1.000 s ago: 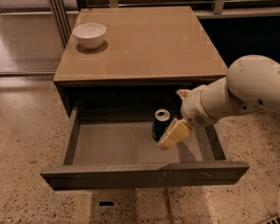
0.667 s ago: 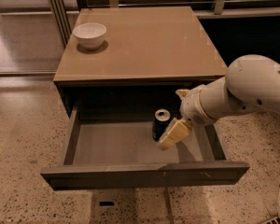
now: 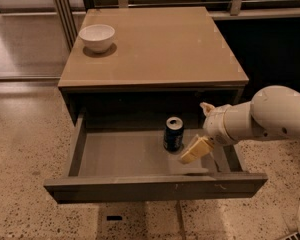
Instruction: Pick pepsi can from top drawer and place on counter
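The pepsi can (image 3: 173,133) stands upright on the grey bottom of the open top drawer (image 3: 120,156), right of the middle. My gripper (image 3: 195,150) reaches into the drawer from the right on a white arm (image 3: 262,118). Its tan fingers (image 3: 192,152) hang just right of and in front of the can, apart from it. The counter (image 3: 155,44) is the tan top of the cabinet above the drawer.
A white bowl (image 3: 96,37) sits at the counter's back left corner. The drawer's front panel (image 3: 155,188) juts out over the speckled floor. A metal railing (image 3: 65,9) runs behind the cabinet at left.
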Robot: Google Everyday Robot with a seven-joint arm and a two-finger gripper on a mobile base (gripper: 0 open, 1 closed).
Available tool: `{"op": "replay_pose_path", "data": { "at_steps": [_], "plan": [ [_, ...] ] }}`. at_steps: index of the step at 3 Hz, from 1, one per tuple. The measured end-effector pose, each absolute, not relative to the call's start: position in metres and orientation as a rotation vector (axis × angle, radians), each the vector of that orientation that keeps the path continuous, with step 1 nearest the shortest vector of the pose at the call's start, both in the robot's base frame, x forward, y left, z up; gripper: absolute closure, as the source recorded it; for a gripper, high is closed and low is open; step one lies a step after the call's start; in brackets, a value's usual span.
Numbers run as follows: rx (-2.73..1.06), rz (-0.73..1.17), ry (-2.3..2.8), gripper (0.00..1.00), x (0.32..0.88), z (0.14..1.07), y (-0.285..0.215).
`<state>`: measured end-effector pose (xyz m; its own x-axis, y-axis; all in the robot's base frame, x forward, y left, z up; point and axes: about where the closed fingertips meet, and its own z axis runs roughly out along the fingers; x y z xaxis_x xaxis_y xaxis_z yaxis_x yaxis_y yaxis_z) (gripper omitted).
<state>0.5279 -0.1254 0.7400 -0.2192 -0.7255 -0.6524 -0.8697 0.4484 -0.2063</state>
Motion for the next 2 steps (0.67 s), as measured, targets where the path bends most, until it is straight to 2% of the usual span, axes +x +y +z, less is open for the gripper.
{"op": "replay_pose_path", "data": {
  "at_steps": [2],
  "plan": [
    [-1.199, 0.287, 1.963, 0.36, 0.553, 0.690, -0.145]
  ]
}}
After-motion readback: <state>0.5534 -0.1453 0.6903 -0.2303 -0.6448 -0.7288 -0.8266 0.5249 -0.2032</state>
